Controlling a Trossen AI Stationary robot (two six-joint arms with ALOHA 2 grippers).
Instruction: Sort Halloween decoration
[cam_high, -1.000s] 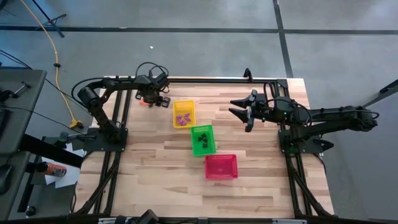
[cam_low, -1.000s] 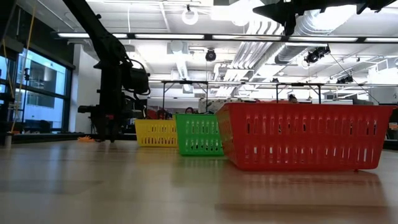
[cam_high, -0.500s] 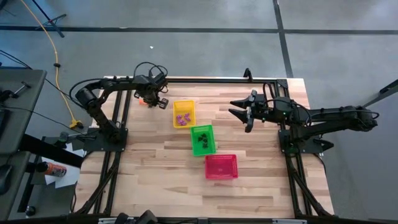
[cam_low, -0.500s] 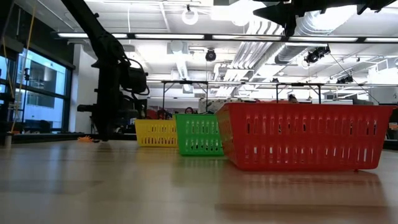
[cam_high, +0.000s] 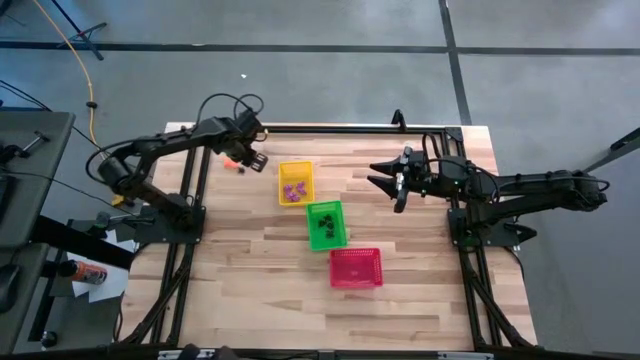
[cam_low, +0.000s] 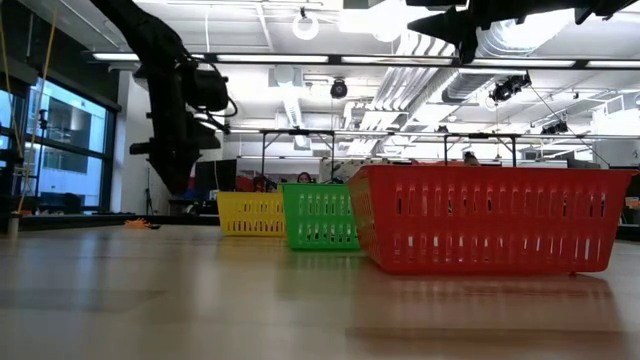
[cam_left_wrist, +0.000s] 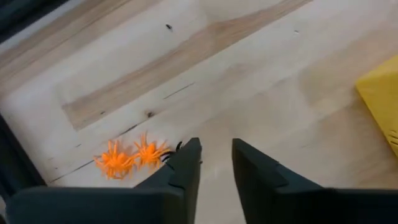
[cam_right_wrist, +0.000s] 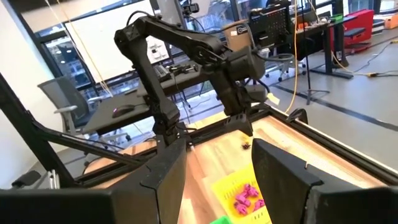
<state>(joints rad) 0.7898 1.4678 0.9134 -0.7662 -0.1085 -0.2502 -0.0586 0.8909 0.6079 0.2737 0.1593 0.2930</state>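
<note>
The left gripper (cam_left_wrist: 215, 163) hangs over the table's far-left corner, fingers slightly apart and empty, likely lining up on two orange trinkets (cam_left_wrist: 129, 156) lying there. Purple ones sit in the yellow basket (cam_high: 295, 182), black in the green (cam_high: 325, 224). The right gripper (cam_high: 385, 180) waits, open.

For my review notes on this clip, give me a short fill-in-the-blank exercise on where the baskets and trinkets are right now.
1. The purple trinkets lie in the ____ basket.
2. The green basket holds ____ trinkets.
3. The red basket holds ____ trinkets.
4. The orange trinkets lie on the table below the ____ hand.

Missing words: yellow; black; no; left
</note>
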